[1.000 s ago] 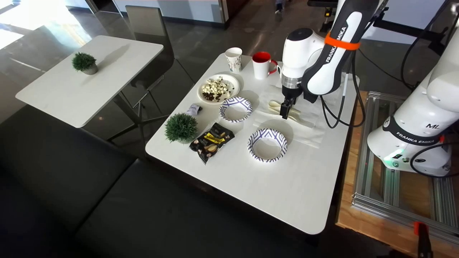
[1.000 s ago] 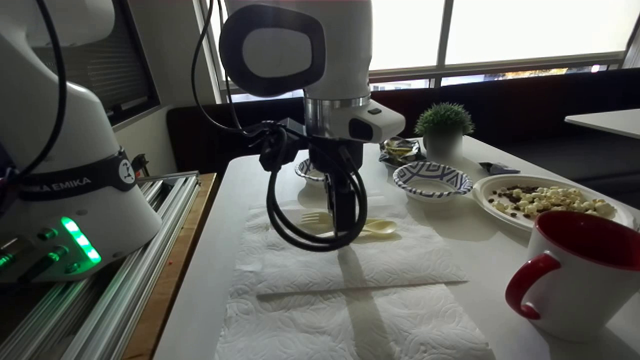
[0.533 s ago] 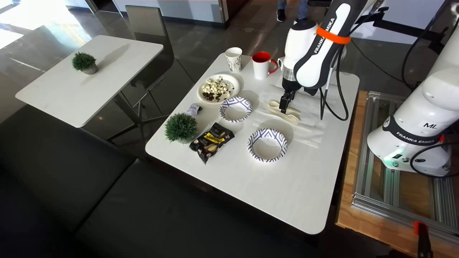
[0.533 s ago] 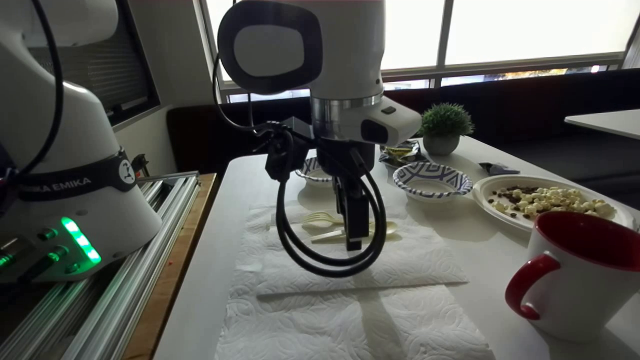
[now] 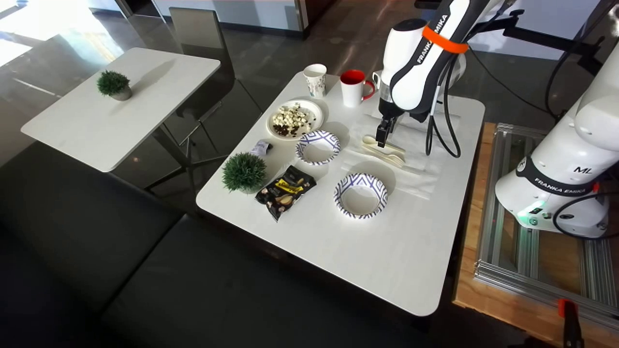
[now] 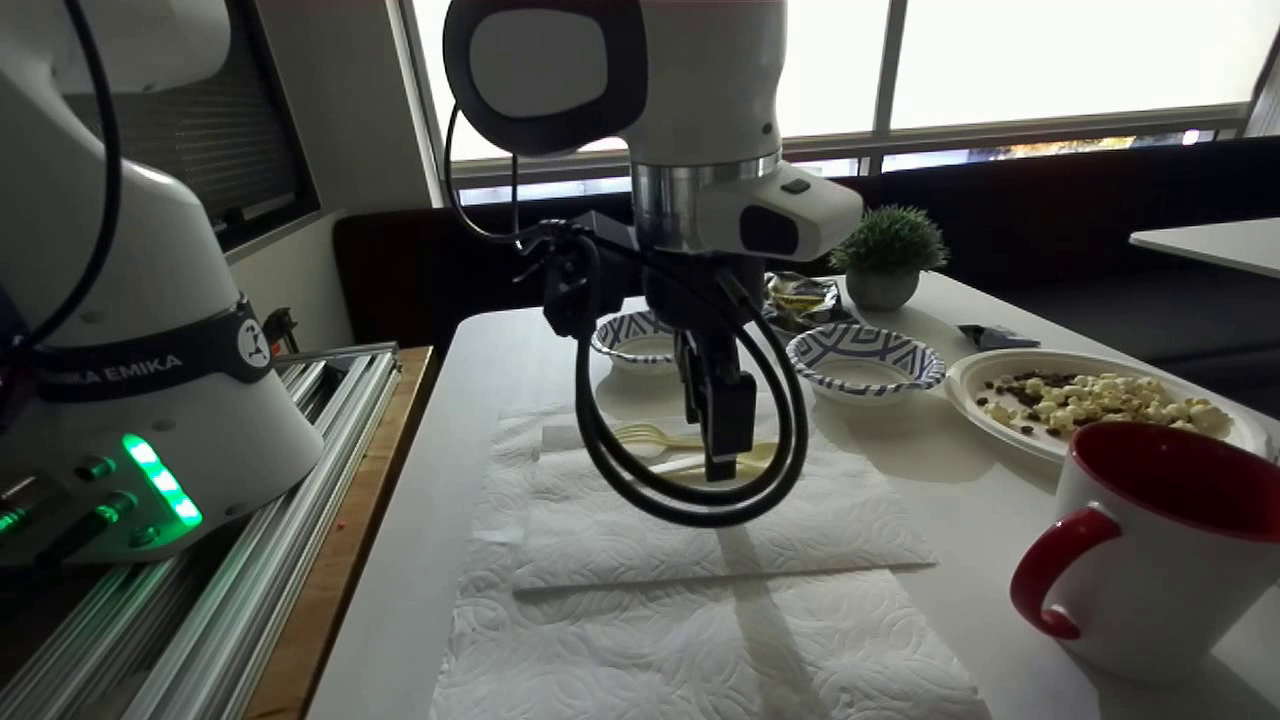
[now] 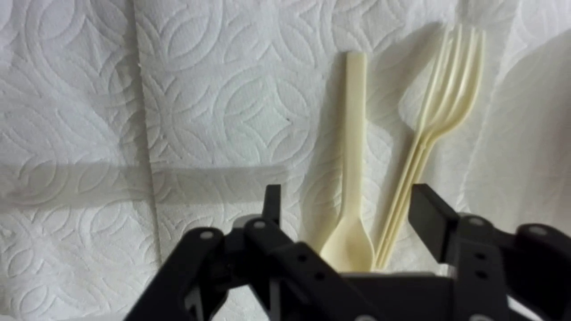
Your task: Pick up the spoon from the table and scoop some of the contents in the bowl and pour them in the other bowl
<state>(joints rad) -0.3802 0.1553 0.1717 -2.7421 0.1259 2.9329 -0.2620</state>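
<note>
The pale yellow spoon lies on white paper towel, its scoop end nearest my gripper's base in the wrist view. Beside it to the right rests a matching fork. My gripper is open above both, holding nothing; the spoon's neck and the fork's handle show between the fingers. In an exterior view the gripper hangs over the cutlery and partly covers it. The shallow white bowl with a plain rim carries the contents, pale puffed pieces and dark bits. Two blue-patterned bowls show no food.
A red-and-white mug and a paper cup stand at the far end. A black snack bag, a small packet and a potted plant sit along one edge. Cables loop beside the gripper.
My gripper has shifted over the cutlery, towards the mug's side, with a slight rise at the last. More of the fork and spoon shows in an exterior view. The cutlery lies where it was.
</note>
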